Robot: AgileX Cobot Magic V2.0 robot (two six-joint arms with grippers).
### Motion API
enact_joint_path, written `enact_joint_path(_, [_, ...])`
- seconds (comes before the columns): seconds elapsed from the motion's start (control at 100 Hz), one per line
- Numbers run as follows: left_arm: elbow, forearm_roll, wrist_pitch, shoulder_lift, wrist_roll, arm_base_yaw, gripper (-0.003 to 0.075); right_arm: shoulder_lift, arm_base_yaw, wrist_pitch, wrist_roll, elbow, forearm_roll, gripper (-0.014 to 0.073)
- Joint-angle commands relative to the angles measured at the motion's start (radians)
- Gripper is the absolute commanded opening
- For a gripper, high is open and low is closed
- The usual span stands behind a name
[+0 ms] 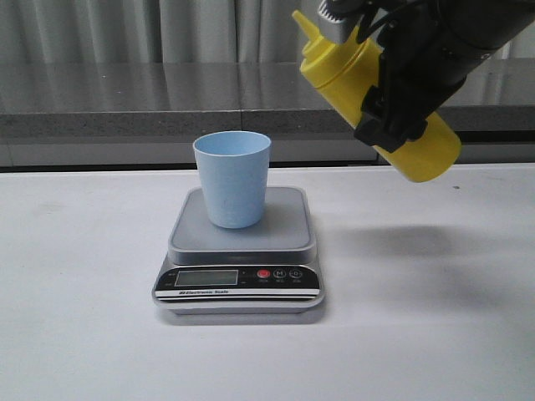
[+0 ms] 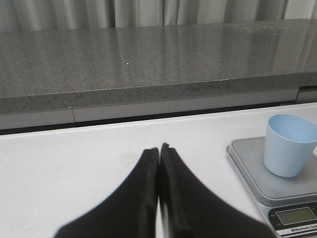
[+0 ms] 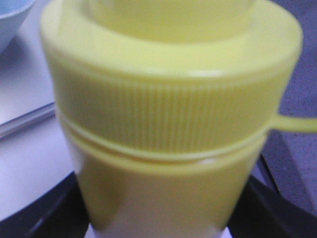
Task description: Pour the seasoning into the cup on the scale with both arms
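Note:
The light blue cup (image 1: pixel 232 178) stands upright on the grey platform of the scale (image 1: pixel 288 225) at the table's middle. My right gripper (image 1: pixel 391 104) is shut on the yellow seasoning bottle (image 1: pixel 418 149), held in the air to the upper right of the cup and tilted, nozzle pointing up-left, away from the cup's mouth. In the right wrist view the bottle's ribbed cap (image 3: pixel 163 119) fills the frame, with the cup's rim (image 3: pixel 12 17) at the corner. My left gripper (image 2: pixel 159 148) is shut and empty over the table left of the scale (image 2: pixel 252 173); the cup (image 2: pixel 289 145) shows there too.
A grey stone ledge (image 1: pixel 125 100) runs along the back of the white table (image 1: pixel 84 334), with curtains behind it. The scale's front panel (image 1: pixel 238 277) has an LCD and a red button.

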Motion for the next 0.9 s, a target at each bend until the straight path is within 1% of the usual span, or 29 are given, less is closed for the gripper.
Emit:
enact_joint_path(0.0, [-0.029, -0.003, -0.082, 0.006, 0.0, 0.005, -0.0018, -0.013, 0.031, 0.07, -0.009, -0.068, -0.099, 0.0236])
enact_joint_path(0.1, [-0.029, -0.003, -0.082, 0.006, 0.0, 0.005, -0.0018, 0.013, 0.07, 0.164, -0.009, -0.1, -0.182, 0.0236])
enact_joint_path(0.22, [-0.029, -0.003, -0.082, 0.006, 0.0, 0.005, -0.0018, 0.047, 0.115, 0.24, -0.009, -0.129, -0.274, 0.0236])
enact_joint_path(0.47, [-0.029, -0.003, -0.082, 0.006, 0.0, 0.005, -0.0018, 0.093, 0.202, 0.33, -0.009, -0.156, -0.422, 0.0236])
enact_joint_path(0.56, [-0.029, -0.003, -0.082, 0.006, 0.0, 0.005, -0.0018, 0.106, 0.228, 0.364, -0.009, -0.156, -0.504, 0.0236])
enact_joint_path(0.89, [-0.029, -0.003, -0.082, 0.006, 0.0, 0.005, -0.0018, 0.149, 0.234, 0.448, -0.009, -0.164, -0.705, 0.0236])
